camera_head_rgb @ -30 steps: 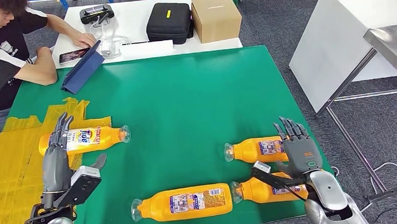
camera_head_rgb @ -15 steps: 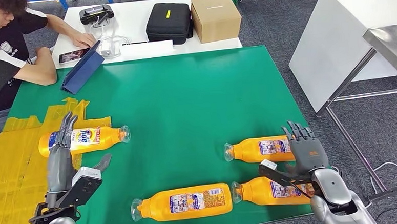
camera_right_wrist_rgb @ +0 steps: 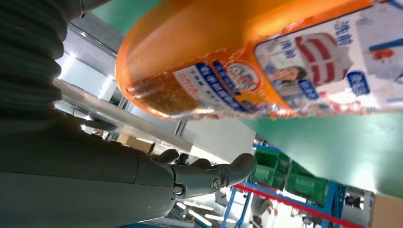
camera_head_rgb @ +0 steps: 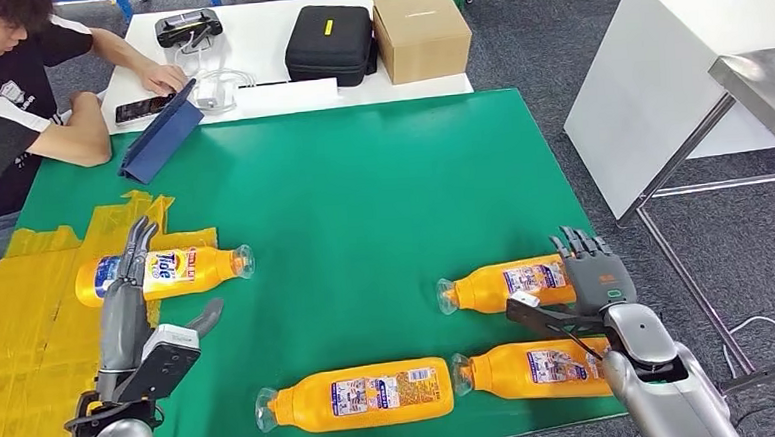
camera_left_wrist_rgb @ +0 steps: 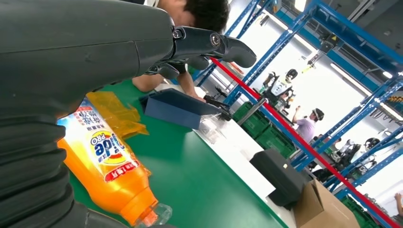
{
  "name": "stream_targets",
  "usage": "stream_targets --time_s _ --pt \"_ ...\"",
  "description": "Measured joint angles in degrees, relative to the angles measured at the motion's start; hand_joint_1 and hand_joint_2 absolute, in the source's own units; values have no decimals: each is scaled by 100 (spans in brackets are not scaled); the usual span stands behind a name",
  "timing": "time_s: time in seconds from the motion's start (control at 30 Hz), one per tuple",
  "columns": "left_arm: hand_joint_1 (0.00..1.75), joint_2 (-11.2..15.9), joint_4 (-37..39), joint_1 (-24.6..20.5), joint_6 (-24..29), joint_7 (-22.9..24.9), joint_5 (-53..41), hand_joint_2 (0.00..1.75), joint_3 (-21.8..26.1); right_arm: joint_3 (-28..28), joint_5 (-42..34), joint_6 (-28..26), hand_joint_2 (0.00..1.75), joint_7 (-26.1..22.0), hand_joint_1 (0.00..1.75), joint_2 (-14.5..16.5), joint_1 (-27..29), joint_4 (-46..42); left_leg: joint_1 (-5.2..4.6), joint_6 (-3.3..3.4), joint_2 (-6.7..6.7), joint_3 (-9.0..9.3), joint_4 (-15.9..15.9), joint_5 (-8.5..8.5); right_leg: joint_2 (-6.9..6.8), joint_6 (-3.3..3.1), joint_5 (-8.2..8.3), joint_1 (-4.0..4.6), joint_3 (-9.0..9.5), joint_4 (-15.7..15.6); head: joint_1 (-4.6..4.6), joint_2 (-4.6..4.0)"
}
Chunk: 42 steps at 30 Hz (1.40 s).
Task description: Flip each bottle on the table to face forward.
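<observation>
Head view: four orange bottles (camera_head_rgb: 357,394) lie on the green table (camera_head_rgb: 362,190). My left hand (camera_head_rgb: 128,302) hovers, fingers spread, beside the Tide bottle (camera_head_rgb: 161,272); my right hand (camera_head_rgb: 597,278), fingers extended, touches another bottle (camera_head_rgb: 502,285).

Right hand (camera_head_rgb: 597,278) lowered; upper-right bottle (camera_head_rgb: 502,285) tilted.

both arms reach forward, the left hand (camera_head_rgb: 126,307) and right hand (camera_head_rgb: 597,280) flat with fingers extended, holding nothing.

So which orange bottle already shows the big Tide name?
The bottle on the yellow tape, beside the left hand. The other three bottles show small-print back labels instead.
</observation>
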Motion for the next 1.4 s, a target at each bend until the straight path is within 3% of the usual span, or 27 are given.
stream_targets --time_s 0.07,0.4,0.5,0.87,0.93,1.07,1.27,1.4 --pt "0 -8 19 -6 -7 -24 49 175 -13 66 -16 68 175 -24 110 -2 -119 148 0 0 0 0 0 0 0 0 0 0 0 0 -1 0" --pt "0 -33 99 -18 -13 -98 173 175 -59 381 -169 363 175 -223 167 -117 -592 704 0 0 0 6 1 0 0 0 0 0 6 0 0 0" --pt "0 -33 142 -32 3 -133 226 175 -77 515 -322 484 175 -330 175 -223 -760 858 0 1 1 20 1 0 0 0 0 0 19 -1 1 0" --pt "0 -33 217 -59 38 -169 247 175 -165 855 -416 468 175 -338 174 -297 -1078 1214 0 5 1 63 0 -2 1 3 2 0 57 -3 1 0" --pt "0 -33 222 -61 38 -173 247 175 -169 886 -416 468 175 -333 163 -301 -1103 1238 0 5 2 67 0 -2 1 3 2 0 60 -3 1 0" --pt "0 -33 226 -65 38 -174 247 175 -197 953 -394 468 175 -324 64 -301 -1141 1286 0 5 1 70 0 -2 1 3 2 0 63 -3 1 0" --pt "0 -33 248 -90 38 -175 247 175 -235 1034 -364 468 175 -313 59 -298 -1185 1381 0 5 1 72 0 -2 1 4 3 -1 65 -3 1 0" --pt "0 -33 259 -96 38 -175 247 175 -242 1066 -361 471 175 -304 7 -296 -1207 1423 0 5 1 71 0 -1 1 4 3 -1 65 -3 1 0"
